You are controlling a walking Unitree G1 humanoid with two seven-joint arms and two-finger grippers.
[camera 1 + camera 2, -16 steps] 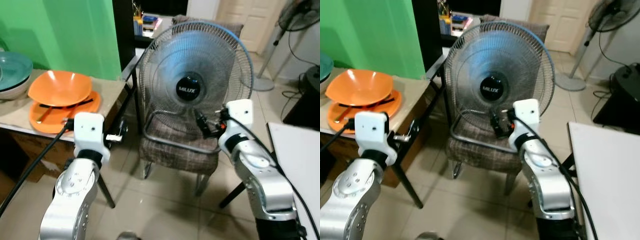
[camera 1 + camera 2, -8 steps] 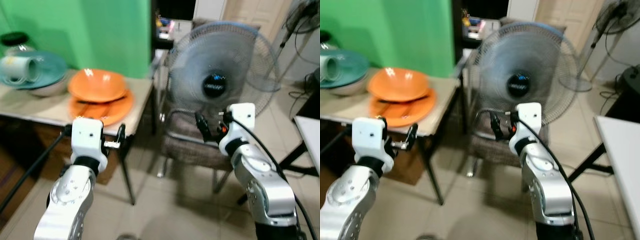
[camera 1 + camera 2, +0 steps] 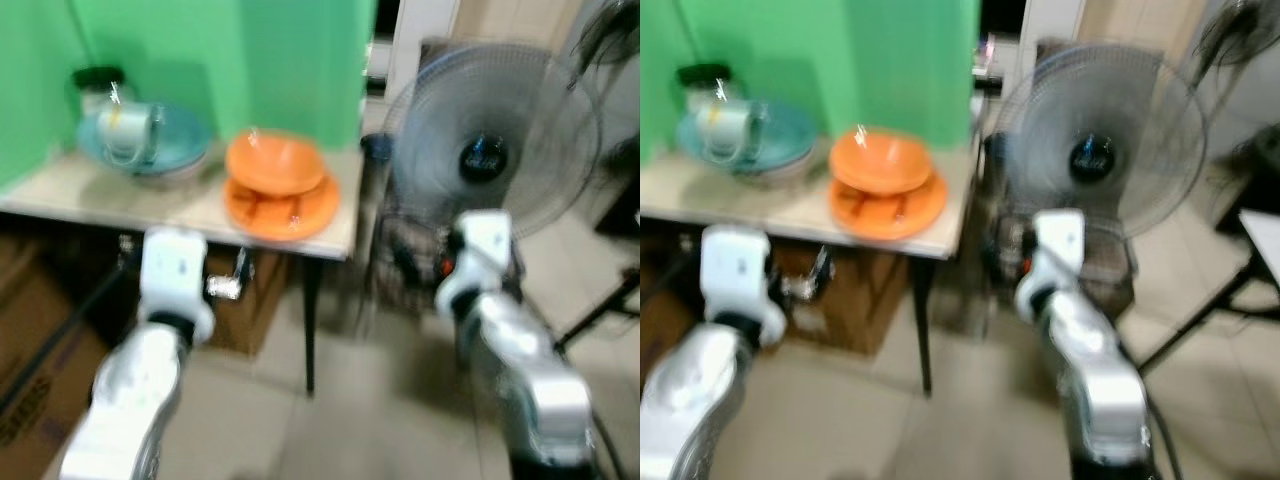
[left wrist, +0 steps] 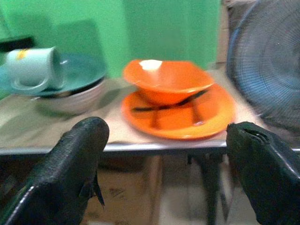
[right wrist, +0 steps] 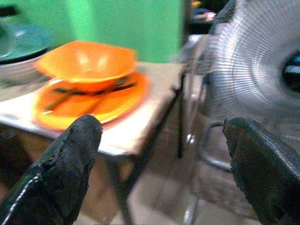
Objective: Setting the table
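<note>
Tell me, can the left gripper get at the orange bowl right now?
Probably yes: the left gripper is open, facing the orange bowl on its orange plate, nothing between, though it is short of the table.

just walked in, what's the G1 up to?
Nothing is being handled yet. Both grippers are open and empty, held out short of the side table, the left gripper pointed at the orange bowl sitting on the orange plate. A mug lies in the teal bowl beside them. A fan stands on the robot's right. Head views are blurred.
</note>
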